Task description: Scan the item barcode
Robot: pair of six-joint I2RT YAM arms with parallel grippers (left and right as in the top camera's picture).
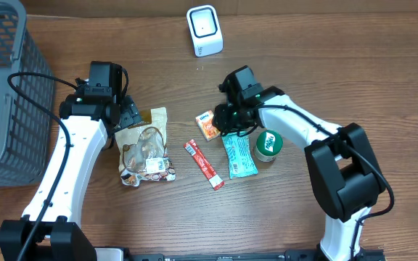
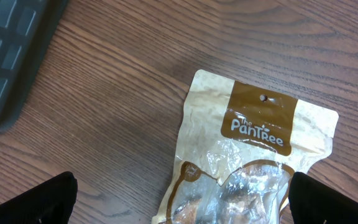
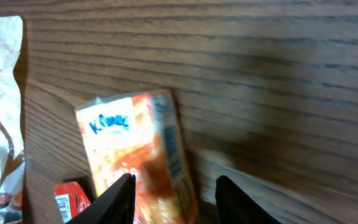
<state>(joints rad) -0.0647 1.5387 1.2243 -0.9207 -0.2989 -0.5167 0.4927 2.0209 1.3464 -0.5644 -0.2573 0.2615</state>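
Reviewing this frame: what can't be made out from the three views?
1. Right wrist view: the orange box is blurred and cut off by the bottom edge, so no barcode is legible.
2. The right gripper: whether its jaws touch the box. The wrist view is blurred, and overhead the right arm covers them.
3. Left wrist view: the Pantree pouch is cut off at the bottom edge; no barcode shows.
4. Overhead: the white scanner is too small for detail.

Mock shop checkout, barcode scanner (image 1: 205,30), grey shopping basket (image 1: 6,109), packaged snacks (image 1: 145,148), wooden table (image 1: 339,51)
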